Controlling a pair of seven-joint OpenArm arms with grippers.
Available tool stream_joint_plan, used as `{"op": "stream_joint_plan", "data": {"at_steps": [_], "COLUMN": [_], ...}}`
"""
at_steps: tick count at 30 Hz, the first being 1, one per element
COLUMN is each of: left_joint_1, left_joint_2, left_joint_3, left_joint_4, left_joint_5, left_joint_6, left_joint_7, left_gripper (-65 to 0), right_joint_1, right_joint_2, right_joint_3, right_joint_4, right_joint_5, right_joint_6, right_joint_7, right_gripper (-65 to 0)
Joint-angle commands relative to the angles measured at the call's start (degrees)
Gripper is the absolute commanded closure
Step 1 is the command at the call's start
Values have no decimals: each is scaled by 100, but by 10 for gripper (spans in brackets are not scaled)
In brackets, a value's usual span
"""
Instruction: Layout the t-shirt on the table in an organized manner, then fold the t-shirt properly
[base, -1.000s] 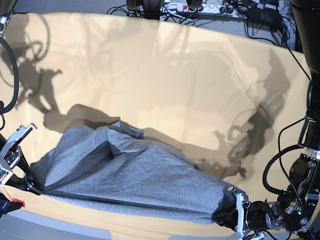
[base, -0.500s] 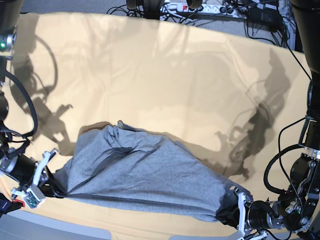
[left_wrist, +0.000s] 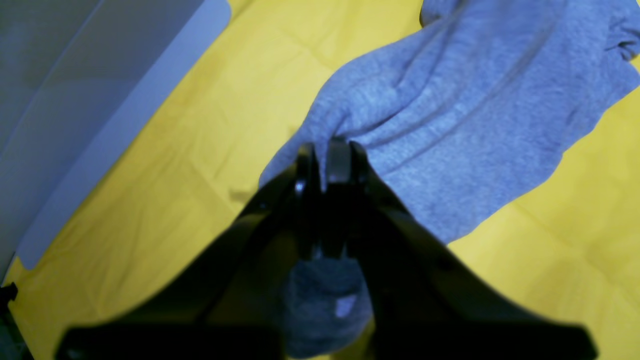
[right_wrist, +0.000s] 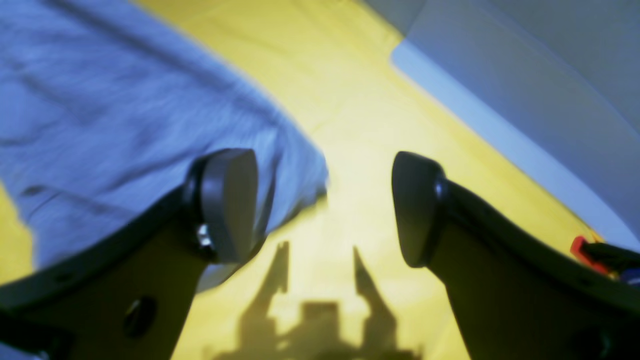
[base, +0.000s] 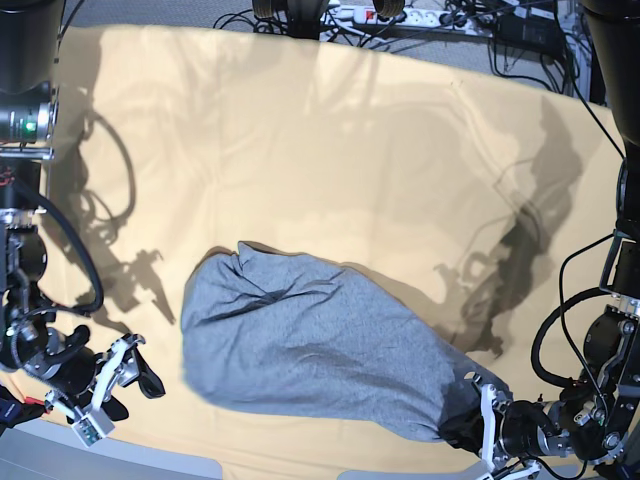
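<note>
The left fingers (left_wrist: 327, 160) were clamped on a corner of the t-shirt (base: 310, 350), which lay bunched on the table (base: 330, 150). The right fingers (right_wrist: 322, 205) stood wide apart, empty, just beside its other end.

The t-shirt (base: 310, 350), heather grey with only its plain side shown, is bunched in a rumpled, elongated heap on the table (base: 330, 150), near the table's front edge. One end is raised and gathered toward the front corner. The table is covered by a pale yellow-orange, faintly creased cloth.
</note>
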Motion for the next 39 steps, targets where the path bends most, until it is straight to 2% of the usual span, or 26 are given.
{"op": "stream_joint_plan", "data": {"at_steps": [1, 4, 8, 10, 13, 18, 25, 32, 34, 35, 38, 39], "left_joint_1": [-251, -254, -254, -256, -254, -254, -254, -254, -254, -254, -254, -254], "left_joint_2": [-31, -31, -44, -46, -42, -46, -44, -44, -42, -42, -42, -42], "left_joint_3": [-81, -81, -81, -81, -81, -81, -81, -81, -81, -81, -81, -81], "left_joint_4": [50, 50, 50, 50, 50, 50, 50, 50, 50, 50, 50, 50], "left_joint_5": [-31, -31, -31, -28, -37, -50, -61, -76, -76, -76, -76, -74], "left_joint_6": [31, 33, 35, 48, 48, 50, 50, 50, 50, 50, 52, 50], "left_joint_7": [-142, -142, -140, -140, -142, -142, -142, -140, -142, -142, -142, -142], "left_gripper": [0, 0, 0, 0, 0, 0, 0, 0, 0, 0, 0, 0], "right_joint_1": [232, 199, -9, -223, -632, -1198, -1449, -1526, -1539, -1543, -1495, -1458], "right_joint_2": [70, 66, -13, -57, -146, -470, -896, -1294, -1390, -1429, -1488, -1480], "right_joint_3": [52, 52, 52, 52, 52, 52, 52, 52, 52, 52, 52, 55], "right_joint_4": [98, 98, 98, 96, 96, 96, 96, 90, 90, 90, 92, 94], "right_joint_5": [431, 1589, 2288, 2448, 2404, 1665, -269, -1486, -1604, -1600, -1600, -1602], "right_joint_6": [177, 235, 235, 235, 235, 235, 235, 235, 235, 235, 235, 235], "right_joint_7": [-142, -1021, -2085, -2288, -2151, -1615, -289, -15, 96, 96, 85, 61], "right_gripper": [-437, -436, -431, -412, -381, -376, -376, -375, -321, -260, -15, 0]}}
